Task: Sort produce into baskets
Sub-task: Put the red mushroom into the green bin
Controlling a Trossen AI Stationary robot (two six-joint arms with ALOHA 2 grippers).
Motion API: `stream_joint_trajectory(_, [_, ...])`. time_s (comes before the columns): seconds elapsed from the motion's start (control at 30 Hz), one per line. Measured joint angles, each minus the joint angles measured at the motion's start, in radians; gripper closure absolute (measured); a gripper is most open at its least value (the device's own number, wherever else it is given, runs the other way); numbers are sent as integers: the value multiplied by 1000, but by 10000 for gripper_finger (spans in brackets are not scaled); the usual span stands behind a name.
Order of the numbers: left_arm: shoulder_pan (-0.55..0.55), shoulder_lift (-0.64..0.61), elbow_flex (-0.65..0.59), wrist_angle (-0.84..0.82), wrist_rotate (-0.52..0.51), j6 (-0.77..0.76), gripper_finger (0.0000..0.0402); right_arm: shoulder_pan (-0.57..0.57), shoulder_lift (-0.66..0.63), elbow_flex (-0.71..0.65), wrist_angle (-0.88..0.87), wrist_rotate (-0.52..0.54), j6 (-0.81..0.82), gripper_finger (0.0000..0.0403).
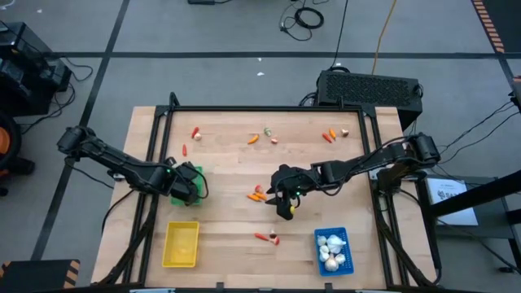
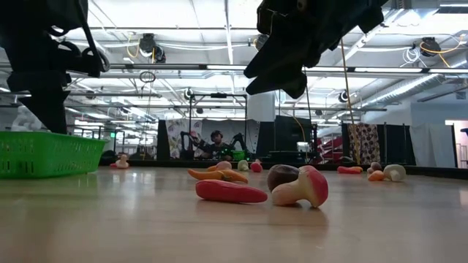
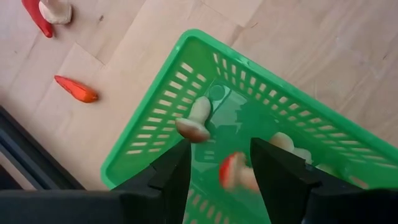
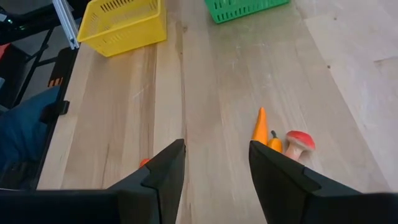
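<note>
My left gripper [image 1: 189, 184] is open above the green basket [image 3: 161, 124], fingers pointing down into it [image 3: 217, 155]. Several mushroom-like pieces lie in that basket, among them a brown-capped one [image 3: 194, 121]. A red-capped one [image 3: 235, 172] shows blurred between the fingers, apart from both. My right gripper [image 1: 286, 207] is open and empty above the table's middle [image 4: 216, 155], well above the wood in the low view [image 2: 292, 44]. An orange carrot [image 4: 260, 124] and a red-capped mushroom [image 4: 299, 143] lie on the table just beyond it. The blue basket [image 1: 334, 250] holds white garlic bulbs. The yellow basket [image 1: 181, 244] stands at the near left.
A red pepper [image 2: 230, 191] and a mushroom [image 2: 300, 186] lie side by side near the front edge [image 1: 267, 238]. More small pieces lie along the far side [image 1: 260, 137] [image 1: 334, 134] [image 1: 195, 133]. A black frame rail [image 1: 269, 108] borders the table.
</note>
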Motion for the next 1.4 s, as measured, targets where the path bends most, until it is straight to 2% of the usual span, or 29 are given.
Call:
stream_joint_trajectory(0.63, [0,0,0,5,0,13,228,0,0,0,0,0,0,234])
stream_joint_trajectory(0.87, [0,0,0,29,-45,72,228,1,0,0,0,0,28,234])
stream_joint_trajectory(1.27, [0,0,8,331,-48,394,228,31,0,0,-1,34,76,234])
stream_joint_trajectory(1.4, [-4,0,20,539,-41,504,228,55,0,0,-1,36,90,234])
